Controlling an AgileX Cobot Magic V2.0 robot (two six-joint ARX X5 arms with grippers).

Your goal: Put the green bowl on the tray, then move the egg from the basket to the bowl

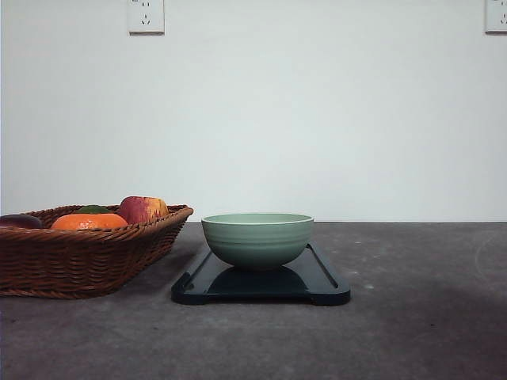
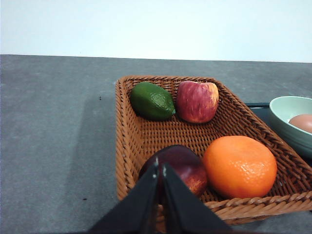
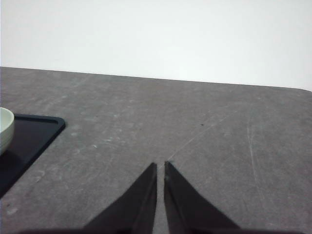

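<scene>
The green bowl [image 1: 257, 238] sits upright on the black tray [image 1: 321, 285], roughly centred, so the first step of the task appears complete. In the left wrist view a brownish egg [image 2: 303, 122] lies inside the bowl, which suggests the second step is finished as well (no other egg can be seen in the basket). The wicker basket [image 2: 127, 146] stands just beside the tray, on the robot's left, and holds a lime [image 2: 151, 101], an apple [image 2: 197, 101], an orange [image 2: 240, 166] and a dark reddish fruit [image 2: 181, 165]. The left gripper [image 2: 160, 168] hangs over the near end of the basket with its jaws pressed together and nothing between them. The right gripper [image 3: 161, 165] is likewise closed and empty, over bare grey table [image 3: 204, 131] to the side of the tray. As far as these views show, nothing of the task is left to do.
</scene>
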